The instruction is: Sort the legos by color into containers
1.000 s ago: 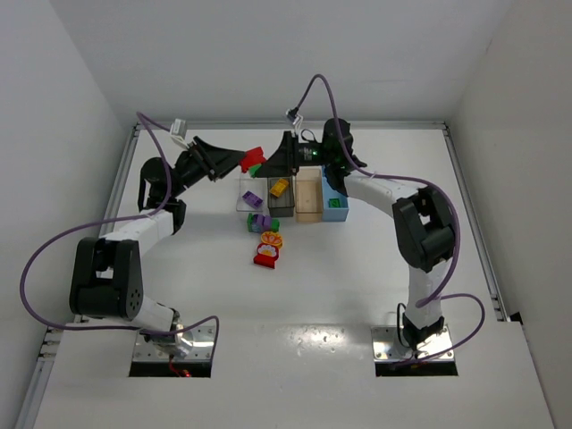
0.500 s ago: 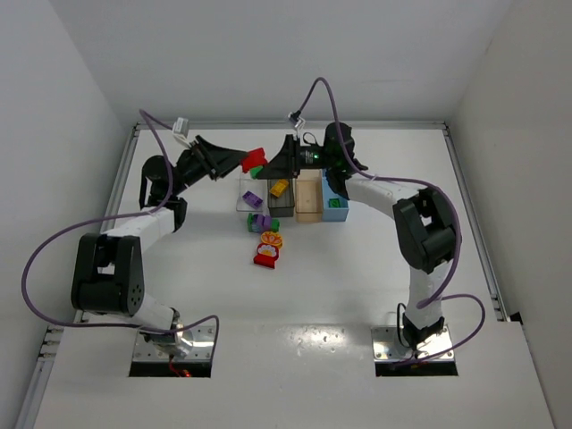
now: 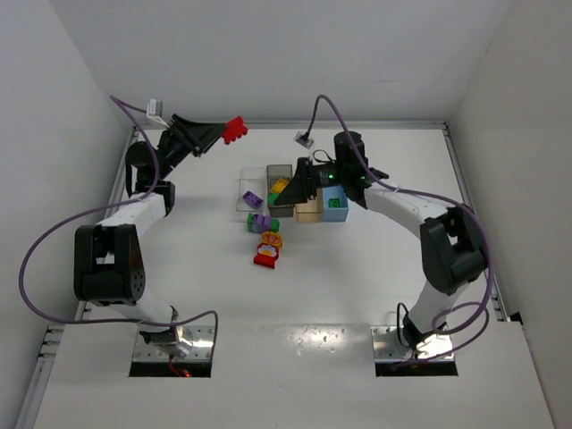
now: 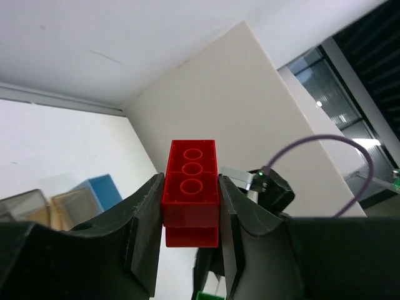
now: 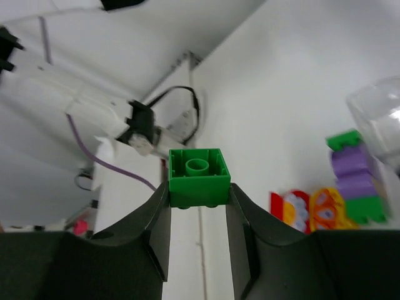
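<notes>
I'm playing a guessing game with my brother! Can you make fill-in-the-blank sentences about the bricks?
The left jaws pinch a ____ brick. The right jaws pinch a ____ brick. Inside the clear bin lies a ____ brick.
Missing words: red, green, purple.

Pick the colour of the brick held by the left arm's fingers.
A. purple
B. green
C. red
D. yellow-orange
C: the left wrist view shows a red brick clamped between the left fingers, while the green brick is held by the right fingers.
</notes>
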`<state>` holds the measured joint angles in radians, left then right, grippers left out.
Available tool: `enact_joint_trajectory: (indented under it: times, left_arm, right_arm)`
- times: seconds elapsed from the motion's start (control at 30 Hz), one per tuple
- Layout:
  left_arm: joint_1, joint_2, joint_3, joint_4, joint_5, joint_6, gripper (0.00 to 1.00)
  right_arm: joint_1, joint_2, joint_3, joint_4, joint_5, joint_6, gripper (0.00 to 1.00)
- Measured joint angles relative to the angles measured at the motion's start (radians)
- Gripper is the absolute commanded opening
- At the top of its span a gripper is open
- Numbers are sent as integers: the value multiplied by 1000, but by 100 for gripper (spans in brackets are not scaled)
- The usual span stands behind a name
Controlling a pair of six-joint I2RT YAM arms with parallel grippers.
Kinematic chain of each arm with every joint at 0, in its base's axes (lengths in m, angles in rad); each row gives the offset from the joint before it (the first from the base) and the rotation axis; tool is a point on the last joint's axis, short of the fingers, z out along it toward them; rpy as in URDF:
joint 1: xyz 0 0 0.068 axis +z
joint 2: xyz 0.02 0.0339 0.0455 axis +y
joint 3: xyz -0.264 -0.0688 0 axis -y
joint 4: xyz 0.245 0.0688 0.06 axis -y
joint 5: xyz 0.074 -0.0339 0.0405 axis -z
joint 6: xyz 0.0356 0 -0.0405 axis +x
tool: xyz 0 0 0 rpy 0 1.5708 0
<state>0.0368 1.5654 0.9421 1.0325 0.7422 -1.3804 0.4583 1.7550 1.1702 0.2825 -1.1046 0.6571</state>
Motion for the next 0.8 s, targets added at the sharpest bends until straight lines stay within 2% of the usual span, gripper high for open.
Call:
enact_joint_trajectory:
  times: [0.17,0.27,0.4,0.6,0.67,0.7,0.73,0.8]
  left_arm:
    - [65,-13,-4,-92,-20,81,0]
    - [80,-53,-10,-238,-39,203,0]
    - [42,-90,21,-460,-48,385,0]
    - [-10,-97,23,-576,-47,485,0]
    - [-18,-97,24,-590,-45,498,0]
    - [-23,-97,24,-592,-43,505,0]
    - [-25,-97,24,-592,-43,507,0]
    - [-32,-97,25,-594,-44,510,0]
  right_arm:
    - [-95,-73,-11,-245,143,-257,0]
    - [-181,-94,-11,-359,312,-399,0]
    - [-274,-97,-13,-468,510,-557,0]
    - [-296,-43,-13,-536,593,-697,0]
    - [-292,-6,-13,-555,600,-730,4]
    - [-291,11,-12,-563,602,-741,6]
    - [-289,26,-12,-567,604,-750,22]
    - [-284,52,-10,-577,608,-763,41]
